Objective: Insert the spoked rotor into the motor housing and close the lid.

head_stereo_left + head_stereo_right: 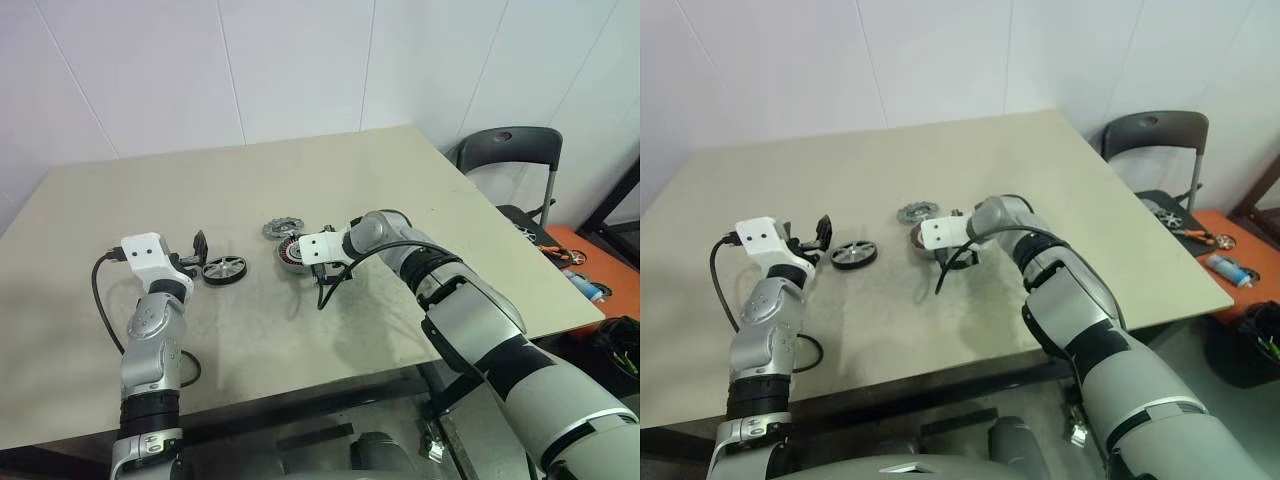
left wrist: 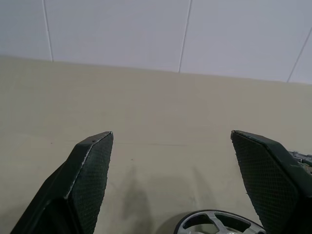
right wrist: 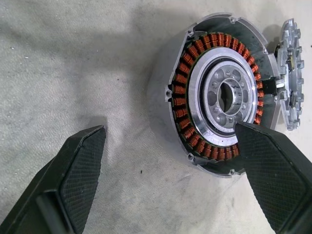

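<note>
On the left side of the tabletop [image 1: 300,180], the left gripper [image 1: 196,255] is held low and level. Its two black fingers [image 2: 87,175] are spread wide apart, and nothing is held between them. The spoked rotor [image 1: 224,268] is seen lying flat on the tabletop just beside this gripper, with its black rim and silver spokes facing up. It is placed nearer the front edge than the far edge.

Next, near the middle of the tabletop, the lid [image 1: 283,228] is found, a small grey disc with a toothed edge. The motor housing [image 3: 222,95] is set right beside it, on the side toward the front edge, and its ring of copper-brown windings is turned up.

The right gripper [image 3: 170,180] is pointed down at the motor housing. Its fingers [image 3: 80,170] are spread wide apart and nothing is gripped.

A dark chair [image 1: 510,150] is seen past the right edge.
</note>
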